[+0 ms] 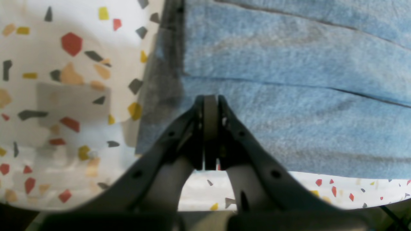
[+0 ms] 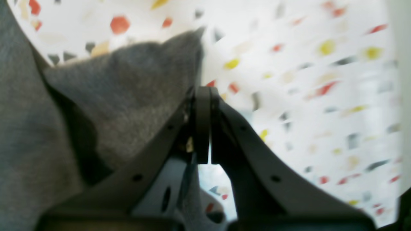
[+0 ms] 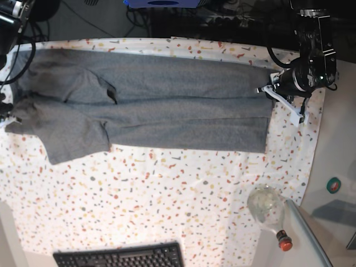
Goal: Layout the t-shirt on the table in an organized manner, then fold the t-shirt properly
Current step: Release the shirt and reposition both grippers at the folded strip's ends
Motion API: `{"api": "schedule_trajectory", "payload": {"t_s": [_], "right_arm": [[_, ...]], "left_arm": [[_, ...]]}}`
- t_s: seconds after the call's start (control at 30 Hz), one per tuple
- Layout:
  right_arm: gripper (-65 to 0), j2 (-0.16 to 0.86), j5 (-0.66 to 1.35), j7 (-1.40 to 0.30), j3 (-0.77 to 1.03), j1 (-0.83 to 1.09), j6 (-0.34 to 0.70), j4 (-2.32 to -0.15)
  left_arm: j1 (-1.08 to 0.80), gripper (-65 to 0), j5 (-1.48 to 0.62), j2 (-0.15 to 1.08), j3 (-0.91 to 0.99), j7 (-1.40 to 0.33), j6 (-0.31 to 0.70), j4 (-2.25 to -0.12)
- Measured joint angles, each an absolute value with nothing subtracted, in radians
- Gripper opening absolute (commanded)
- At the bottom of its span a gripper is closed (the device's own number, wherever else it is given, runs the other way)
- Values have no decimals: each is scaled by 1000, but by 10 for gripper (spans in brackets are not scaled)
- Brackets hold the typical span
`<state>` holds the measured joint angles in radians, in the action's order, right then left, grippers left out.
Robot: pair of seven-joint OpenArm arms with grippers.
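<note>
The t-shirt (image 3: 167, 108) lies lengthwise across the table (image 3: 167, 189), sleeves toward the right gripper (image 2: 203, 93), hem at the left gripper (image 1: 210, 99); both jaws are pressed together, whether on cloth I cannot tell

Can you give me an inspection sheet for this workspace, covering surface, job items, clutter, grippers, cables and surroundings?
Surface: table under a white speckled cloth.
Job's things: t-shirt spread lengthwise along the far side, long folds already laid, one sleeve sticking out toward the near side.
Clutter: clear bottle with red cap near the table's corner; black keyboard at the near edge.
Grippers: left gripper shut at the shirt's edge; right gripper shut beside the sleeve. Whether either pinches cloth is unclear.
Cables: black cables behind the left arm.
Surroundings: dark floor beyond.
</note>
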<state>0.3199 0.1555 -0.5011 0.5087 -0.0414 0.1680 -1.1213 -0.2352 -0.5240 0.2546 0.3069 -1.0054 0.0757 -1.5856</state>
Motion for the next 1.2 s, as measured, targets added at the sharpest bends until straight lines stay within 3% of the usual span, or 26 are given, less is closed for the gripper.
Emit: {"api": "schedule_trajectory", "payload": {"t_s": [0.1,0.2,0.33,0.4,0.43,0.63,1.07,1.2], "right_arm": [[-650,292,163,-488,505,-42,169,-1264],[-650,271,162,-517,441,-100,174,-1267],[-255,257,179,-564,312,-215,181,-1109],[-149,254,176,-536,277,-270,182,-1016],[-134,255,177,-503,265,-290,181,-974],[-141,275,166,-365,175,-424,175,-651],[-146,265,166,-354,170,-432,176,-584],[-240,271,165,-351,177,-432,175,-579]], "left_arm": [[-234,-650,-524,258,307,-1006,76,-1586],[-233,-650,-524,257,308,-1006,78,-1586],[-227,-650,-524,251,308,-1007,78,-1591],[-232,-650,-525,253,307,-1005,78,-1615],[-234,-650,-524,256,310,-1006,77,-1629],[-238,-650,-532,251,352,-1002,80,-1639],[-253,-650,-524,258,427,-1005,79,-1634],[-253,-650,-524,257,427,-1006,79,-1634]]}}
